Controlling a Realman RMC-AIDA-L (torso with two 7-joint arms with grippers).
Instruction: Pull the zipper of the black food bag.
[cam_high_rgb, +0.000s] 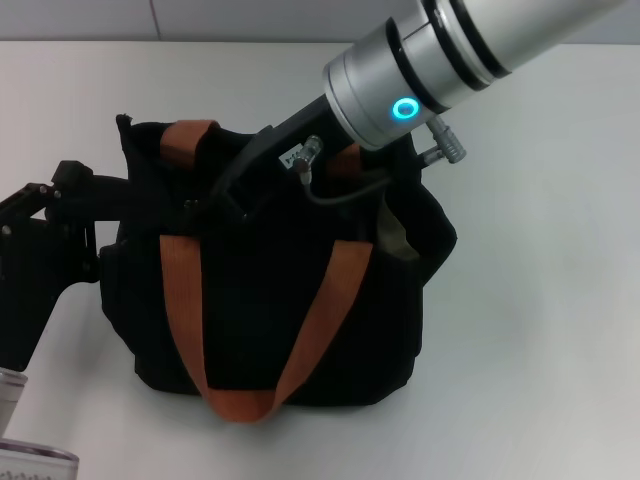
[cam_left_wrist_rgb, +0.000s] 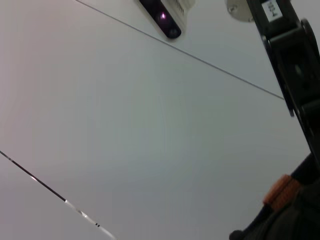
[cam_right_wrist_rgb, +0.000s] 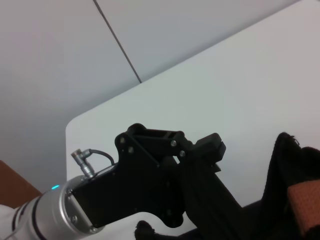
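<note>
Jaws of the right gripper (cam_high_rgb: 225, 190) are down in the top of the black food bag (cam_high_rgb: 270, 300), which sits on the white table (cam_high_rgb: 540, 320), and I cannot tell if they are apart or pinching the zipper, which is hidden. The left gripper (cam_high_rgb: 85, 205) is at the bag's left end, its jaws hidden too. If the right one pulls without a good hold, it may slip off or drag the soft bag over.

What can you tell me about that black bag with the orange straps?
The black food bag is a soft, dark fabric tote standing upright on the white table. Two orange-brown webbing handles loop over its front and back. A pale lining shows at its right side. The left gripper is at its left end; the right gripper reaches into its top.
</note>
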